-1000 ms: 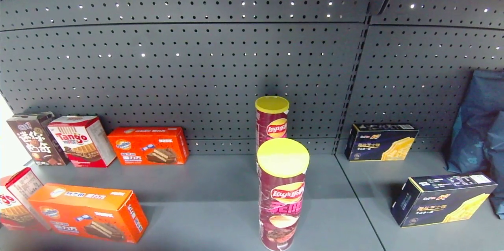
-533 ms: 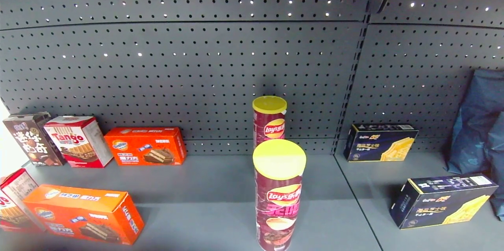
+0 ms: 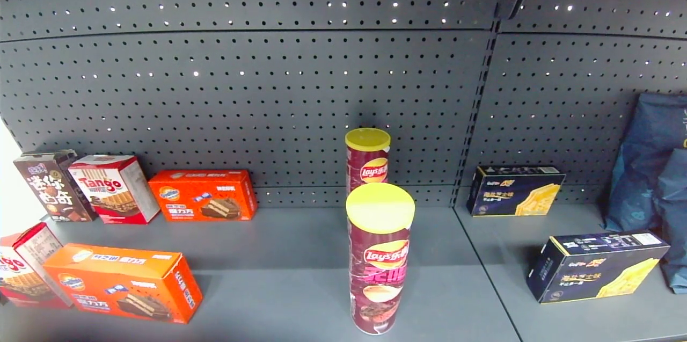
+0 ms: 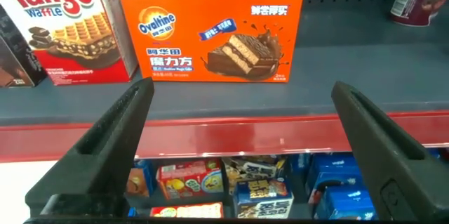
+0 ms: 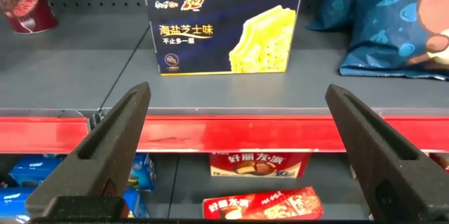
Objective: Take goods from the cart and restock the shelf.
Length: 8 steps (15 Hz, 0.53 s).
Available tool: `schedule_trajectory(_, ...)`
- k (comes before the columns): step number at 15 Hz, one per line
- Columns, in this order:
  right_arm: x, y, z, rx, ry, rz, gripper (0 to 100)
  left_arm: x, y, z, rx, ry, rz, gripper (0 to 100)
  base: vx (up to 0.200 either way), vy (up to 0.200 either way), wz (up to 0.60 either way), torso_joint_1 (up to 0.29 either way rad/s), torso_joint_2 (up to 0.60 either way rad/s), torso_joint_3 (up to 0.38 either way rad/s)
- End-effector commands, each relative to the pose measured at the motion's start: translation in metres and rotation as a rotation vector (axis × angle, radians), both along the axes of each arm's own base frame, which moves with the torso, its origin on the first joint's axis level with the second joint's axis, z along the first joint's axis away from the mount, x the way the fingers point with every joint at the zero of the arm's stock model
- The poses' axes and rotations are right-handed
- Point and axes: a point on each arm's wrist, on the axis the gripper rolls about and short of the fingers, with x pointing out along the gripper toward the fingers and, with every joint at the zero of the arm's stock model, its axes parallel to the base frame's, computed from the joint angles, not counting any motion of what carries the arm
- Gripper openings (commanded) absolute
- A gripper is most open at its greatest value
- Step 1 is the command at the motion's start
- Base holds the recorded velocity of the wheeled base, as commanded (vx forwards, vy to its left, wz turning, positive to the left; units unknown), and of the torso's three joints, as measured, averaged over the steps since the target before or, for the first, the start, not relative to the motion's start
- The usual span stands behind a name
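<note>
The grey shelf (image 3: 279, 245) holds goods in two rows. A front orange box (image 3: 121, 288) lies at the left, with a second orange box (image 3: 203, 195) behind it. Two maroon chips cans, one in front (image 3: 380, 261) and one behind (image 3: 367, 162), stand in the middle. Dark blue boxes (image 3: 596, 266) lie at the right. My left gripper (image 4: 242, 87) hangs open before the shelf's red edge (image 4: 231, 136), facing the orange box (image 4: 210, 31). My right gripper (image 5: 237, 89) is open too, facing a dark blue box (image 5: 223, 27). Neither holds anything.
Red waffle boxes (image 3: 114, 189) and a brown box (image 3: 51, 186) stand at the far left. Blue bags (image 3: 652, 170) lean at the far right. Below the red edge, a lower shelf holds more packets (image 4: 210, 189) and boxes (image 5: 256, 164). A perforated back panel (image 3: 268, 89) closes the shelf.
The head view has shifted slightly, so the whole picture moved. The goods on the shelf keep their places.
</note>
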Motion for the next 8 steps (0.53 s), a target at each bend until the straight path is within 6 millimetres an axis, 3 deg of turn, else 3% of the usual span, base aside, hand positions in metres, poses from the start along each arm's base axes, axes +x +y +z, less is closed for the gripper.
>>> schedule_trajectory(1, 0.0000, 0.0000, 0.0000, -0.001, -0.001, 0.000, 100, 0.0001, 0.0000, 0.0000, 0.000, 0.001, 0.000, 100, 0.000, 0.000, 0.00, 0.000, 0.00, 0.000)
schedule_trajectory(8, 0.0000, 0.0000, 0.0000, -0.001, -0.001, 0.000, 100, 0.0001, 0.0000, 0.0000, 0.000, 0.001, 0.002, 100, 0.000, 0.000, 0.00, 0.000, 0.00, 0.000)
